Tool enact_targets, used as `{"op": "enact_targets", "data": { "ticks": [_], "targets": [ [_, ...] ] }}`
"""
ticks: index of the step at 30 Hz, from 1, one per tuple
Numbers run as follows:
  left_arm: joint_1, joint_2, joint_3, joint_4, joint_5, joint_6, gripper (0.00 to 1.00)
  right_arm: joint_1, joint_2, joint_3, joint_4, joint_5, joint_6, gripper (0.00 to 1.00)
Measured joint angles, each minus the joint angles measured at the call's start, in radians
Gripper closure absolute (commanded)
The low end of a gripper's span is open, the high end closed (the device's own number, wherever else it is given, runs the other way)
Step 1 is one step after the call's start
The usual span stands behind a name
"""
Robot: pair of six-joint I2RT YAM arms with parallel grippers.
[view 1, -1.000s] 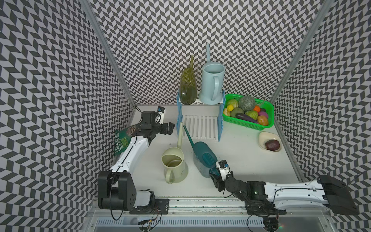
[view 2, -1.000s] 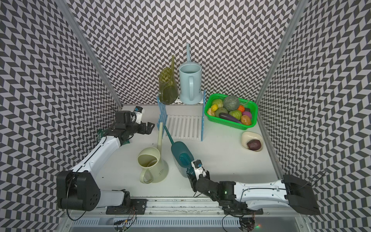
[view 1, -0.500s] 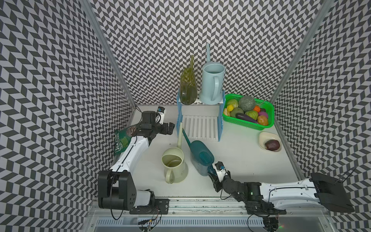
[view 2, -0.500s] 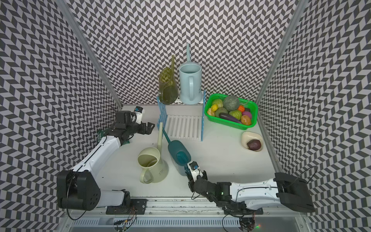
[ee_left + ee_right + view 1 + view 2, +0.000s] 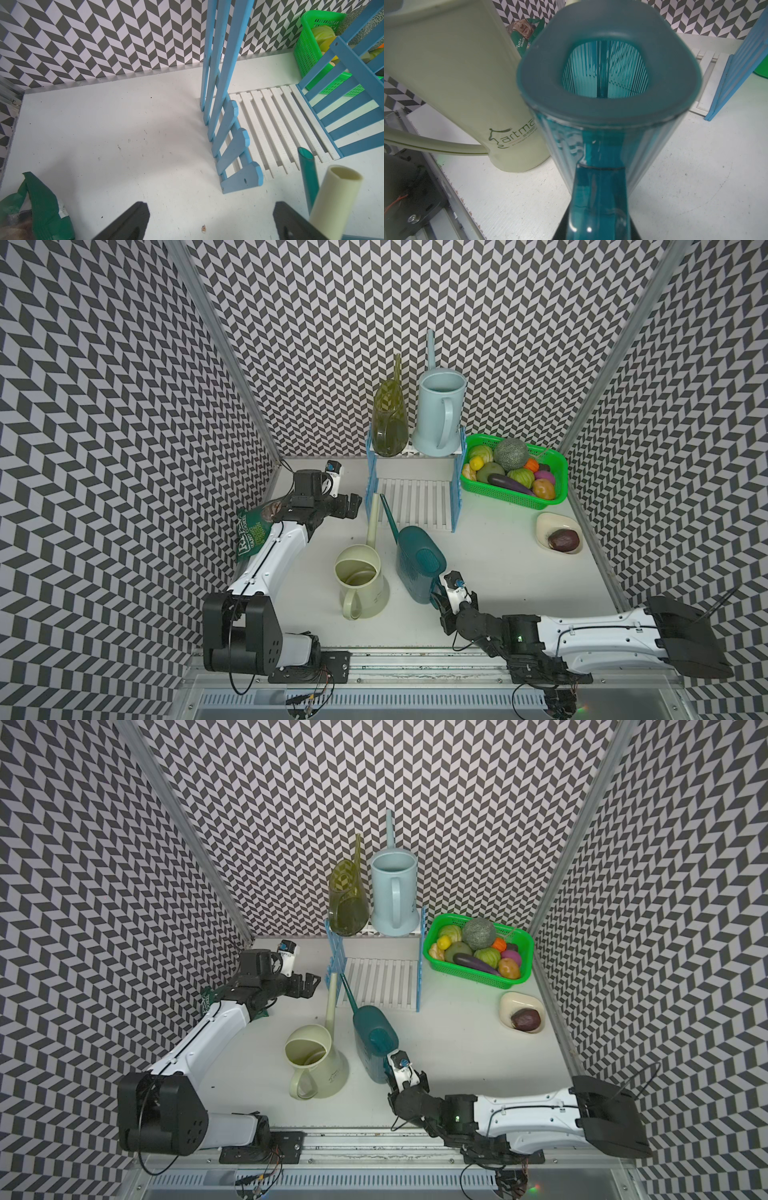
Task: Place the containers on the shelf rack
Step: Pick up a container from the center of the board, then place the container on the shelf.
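Two containers, the olive-green can (image 5: 390, 423) and the pale blue can (image 5: 436, 414), stand on the top tier of the shelf rack (image 5: 415, 499). The cream can (image 5: 360, 580) and the dark teal can (image 5: 417, 568) are on the table (image 5: 498, 572) in front of it. The right gripper (image 5: 438, 600) is clamped on the dark teal can's handle (image 5: 599, 197), which runs down between its jaws in the right wrist view. The left gripper (image 5: 351, 506) is spread wide and empty, beside the rack's side panel (image 5: 371, 472).

We judge that the lift comes next. We raise the can straight up first, since its spout (image 5: 389, 518) lies just beside the cream spout (image 5: 371, 518) and near the pickets. Then we swing it clear and set the base flat on the bare lower slats before letting go.
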Motion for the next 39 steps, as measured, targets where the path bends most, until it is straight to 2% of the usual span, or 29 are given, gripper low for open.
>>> {"op": "enact_targets", "data": {
  "ticks": [10, 18, 26, 39],
  "targets": [
    [0.002, 0.0, 0.0, 0.0, 0.0, 0.002, 0.0, 0.014, 0.055, 0.164, -0.19, 0.098, 0.145, 0.91],
    [0.006, 0.0, 0.0, 0.0, 0.001, 0.002, 0.0, 0.014, 0.17, 0.311, -0.302, 0.199, 0.267, 0.91],
    [0.006, 0.0, 0.0, 0.0, 0.008, 0.005, 0.0, -0.041, 0.323, 0.449, -0.335, 0.235, 0.283, 0.91],
    [0.013, -0.002, 0.0, 0.0, 0.026, 0.007, 0.0, -0.193, 0.46, 0.57, -0.315, 0.206, 0.2, 0.91]
  ]
}}
